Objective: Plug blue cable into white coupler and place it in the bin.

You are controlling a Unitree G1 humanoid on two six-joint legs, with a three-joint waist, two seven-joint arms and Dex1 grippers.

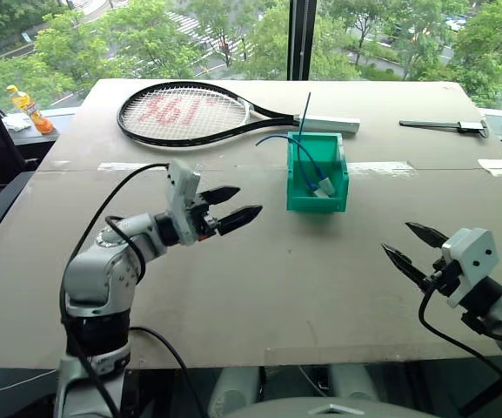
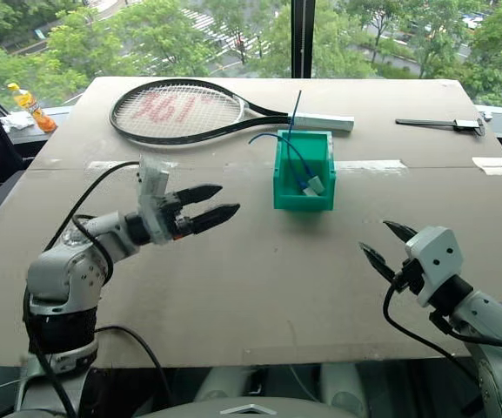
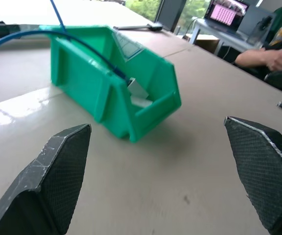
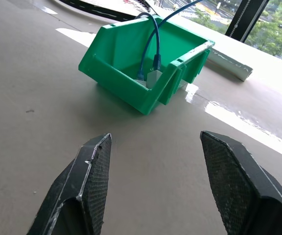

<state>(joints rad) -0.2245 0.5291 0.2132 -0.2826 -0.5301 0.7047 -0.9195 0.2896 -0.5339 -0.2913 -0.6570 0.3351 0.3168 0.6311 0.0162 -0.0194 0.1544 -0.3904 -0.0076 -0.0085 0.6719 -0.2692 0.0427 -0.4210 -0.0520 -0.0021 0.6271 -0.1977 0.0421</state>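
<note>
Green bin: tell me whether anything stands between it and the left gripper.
Nothing visible does. Bare table lies between the left gripper, its fingers open and empty, and the bin, where the blue cable and white coupler lie.

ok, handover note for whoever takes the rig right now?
Left gripper: open, empty, above the table left of the bin.
Right gripper: open, empty, right of the bin and nearer the robot.
Blue cable: in the bin, looping out over its back rim.
White coupler: in the bin at the cable's end.
Done: cable and coupler sit in the bin; whether the plug is fully seated can't be confirmed.
Left: nothing obvious; check the plug.
</note>
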